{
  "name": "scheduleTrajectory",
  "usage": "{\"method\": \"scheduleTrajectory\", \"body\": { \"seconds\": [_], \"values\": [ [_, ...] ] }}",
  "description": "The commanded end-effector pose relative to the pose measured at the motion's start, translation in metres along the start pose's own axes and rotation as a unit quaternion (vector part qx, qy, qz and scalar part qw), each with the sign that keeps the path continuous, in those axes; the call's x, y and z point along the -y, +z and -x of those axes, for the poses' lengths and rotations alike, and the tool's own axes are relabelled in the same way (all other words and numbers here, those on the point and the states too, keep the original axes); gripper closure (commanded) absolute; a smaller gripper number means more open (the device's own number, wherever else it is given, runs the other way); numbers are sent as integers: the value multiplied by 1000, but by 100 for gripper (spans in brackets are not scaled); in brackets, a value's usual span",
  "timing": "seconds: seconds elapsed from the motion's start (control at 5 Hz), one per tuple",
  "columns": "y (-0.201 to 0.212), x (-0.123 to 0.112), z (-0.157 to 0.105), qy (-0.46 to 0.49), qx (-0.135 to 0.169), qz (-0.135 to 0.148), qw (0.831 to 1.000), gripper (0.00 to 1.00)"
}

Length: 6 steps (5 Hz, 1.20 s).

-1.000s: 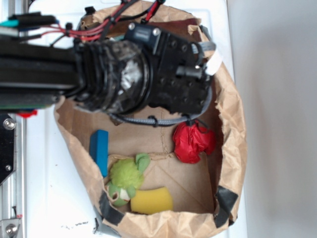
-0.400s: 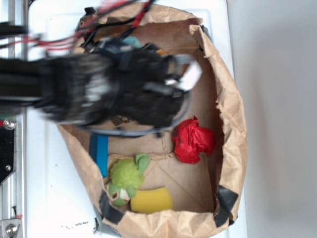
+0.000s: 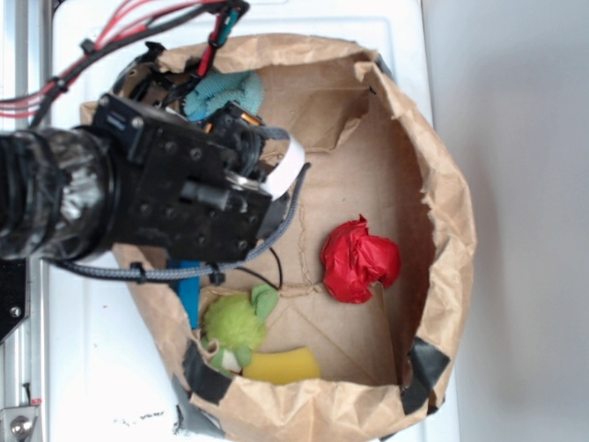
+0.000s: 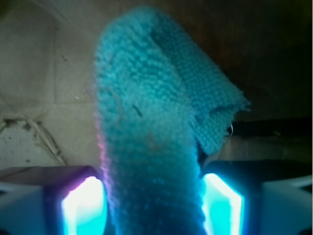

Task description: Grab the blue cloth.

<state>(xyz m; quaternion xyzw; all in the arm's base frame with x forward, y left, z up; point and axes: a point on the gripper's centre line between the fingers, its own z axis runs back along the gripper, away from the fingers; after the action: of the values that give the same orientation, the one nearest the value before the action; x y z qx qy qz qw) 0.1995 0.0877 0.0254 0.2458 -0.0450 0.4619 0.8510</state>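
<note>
The blue cloth [image 4: 151, 122] is a fuzzy aqua terry towel. In the wrist view it stands as a folded ridge running up from between my jaws. My gripper [image 4: 151, 196] is closing on the blue cloth, with both glowing pads [image 4: 80, 205] at its sides. In the exterior view a part of the blue cloth [image 3: 224, 94] shows at the back left of the bag, just past the gripper's black body [image 3: 184, 189]. The fingers themselves are hidden under that body.
Everything sits inside a crumpled brown paper bag [image 3: 442, 184] on a white surface. A red wad [image 3: 359, 260] lies mid-right. A green plush toy [image 3: 235, 324], a yellow sponge [image 3: 281, 366] and a dark blue block [image 3: 189, 285] lie near the front left.
The arm has swung from the bag's back middle to its back left corner. The bag's rim has shifted and changed shape, and more of the blue cloth shows now.
</note>
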Motion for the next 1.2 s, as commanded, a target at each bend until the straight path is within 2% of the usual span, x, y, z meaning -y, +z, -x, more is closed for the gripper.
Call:
{"method": "scheduleTrajectory", "body": {
  "seconds": [0.0,0.2,0.4,0.8,1.0],
  "values": [
    [15,24,-32,3,2,21,1000,100],
    [19,21,-32,6,-2,28,1000,100],
    [29,31,-46,-18,-9,44,999,100],
    [73,48,-76,-105,-1,122,987,100],
    [99,50,-88,-168,-28,161,972,100]
  ]
}}
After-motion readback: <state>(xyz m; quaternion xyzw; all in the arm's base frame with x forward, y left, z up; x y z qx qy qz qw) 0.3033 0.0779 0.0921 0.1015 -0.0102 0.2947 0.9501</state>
